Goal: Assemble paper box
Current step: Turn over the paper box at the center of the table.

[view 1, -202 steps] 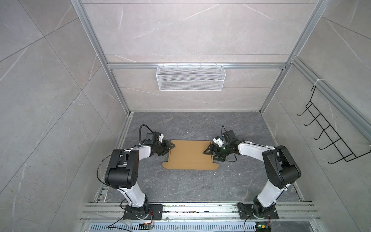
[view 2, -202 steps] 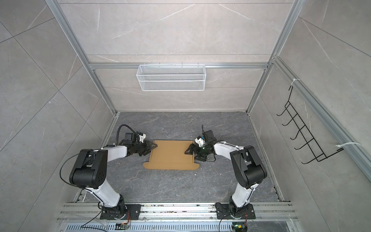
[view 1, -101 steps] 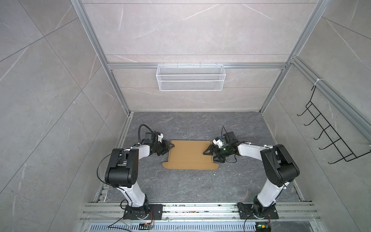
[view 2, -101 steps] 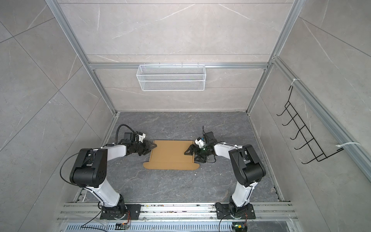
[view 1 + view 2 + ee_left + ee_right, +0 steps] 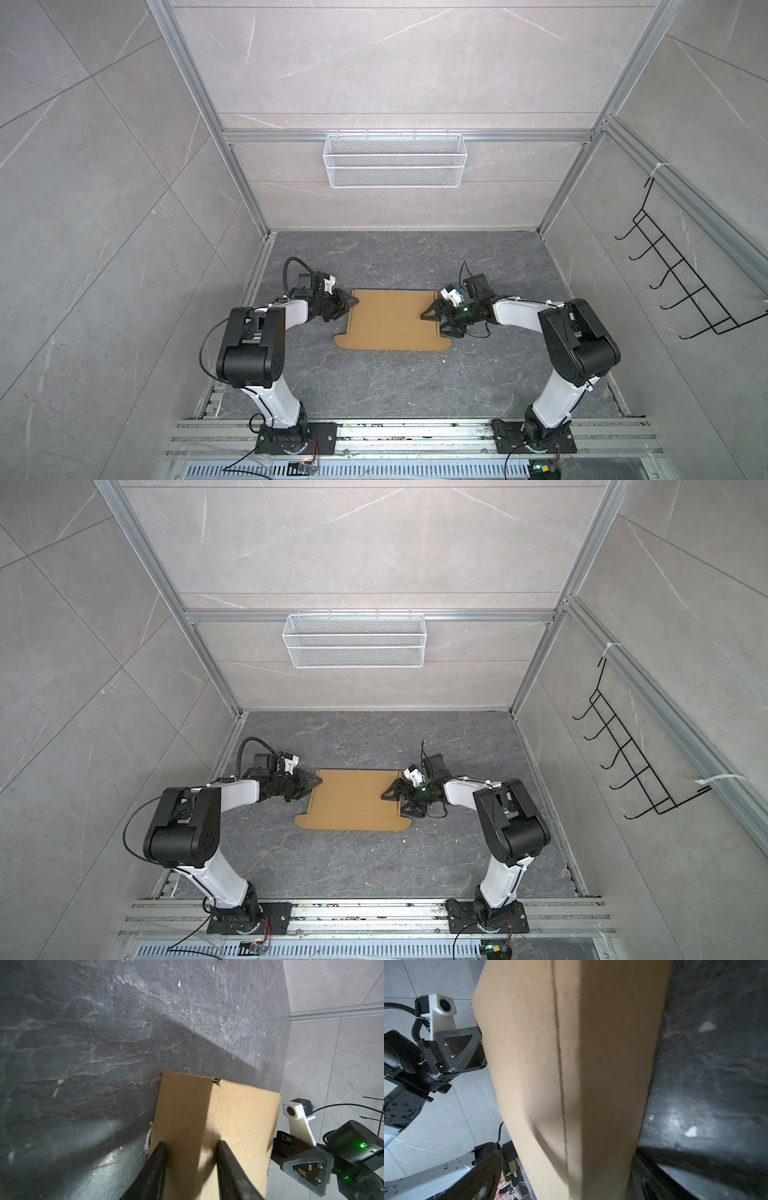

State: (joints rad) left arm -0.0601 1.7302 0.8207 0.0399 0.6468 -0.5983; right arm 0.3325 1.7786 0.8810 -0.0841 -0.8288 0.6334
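Note:
The paper box (image 5: 392, 320) (image 5: 355, 798) is partly folded brown cardboard with raised sides, lying on the dark grey floor between my two arms, with a long rounded flap along its near edge. My left gripper (image 5: 352, 302) (image 5: 317, 782) is at the box's left edge. In the left wrist view its two dark fingers (image 5: 160, 1159) stand apart with the creased cardboard (image 5: 239, 1118) showing between them. My right gripper (image 5: 432, 328) (image 5: 392, 806) is wide open at the right edge. One finger is over the cardboard (image 5: 591, 1064) and one is on the floor side.
A white wire mesh basket (image 5: 395, 160) hangs on the back wall. A black wire hook rack (image 5: 685, 291) sticks out from the right wall. Aluminium rails (image 5: 415, 432) carry both arm bases at the front. Small white flecks dot the floor.
My left gripper's jaws have narrowed around the cardboard's left edge. My right gripper has opened slightly wider. The box lies where it was.

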